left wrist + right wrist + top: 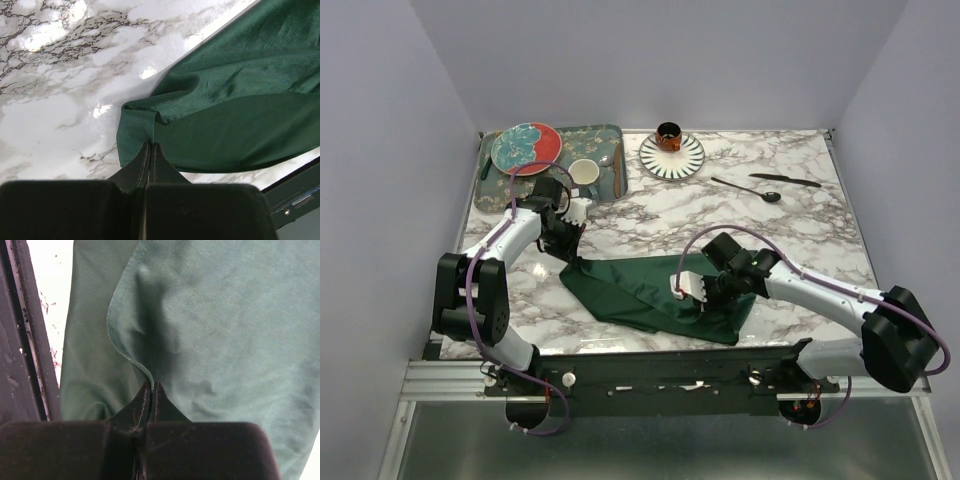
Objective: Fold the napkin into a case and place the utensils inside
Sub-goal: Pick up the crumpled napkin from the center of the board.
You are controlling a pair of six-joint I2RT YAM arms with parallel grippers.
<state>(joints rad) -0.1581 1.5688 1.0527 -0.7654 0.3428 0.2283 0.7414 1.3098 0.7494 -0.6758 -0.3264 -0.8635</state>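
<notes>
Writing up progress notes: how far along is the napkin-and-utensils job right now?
Done: nothing complete; the napkin lies rumpled, partly doubled over. In hand: the left gripper and the right gripper are each shut on a napkin edge. Left: finishing the fold, then inserting the black utensils, which lie apart from it.

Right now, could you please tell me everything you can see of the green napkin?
The napkin is a dark green, slightly shiny cloth with a fine ribbed weave. It lies rumpled and partly doubled over on the marble table, close to the front edge, not yet folded neatly. The left end effector is shut on a hemmed corner at its left end, and the right end effector is shut on a curled edge of the upper layer.
</notes>
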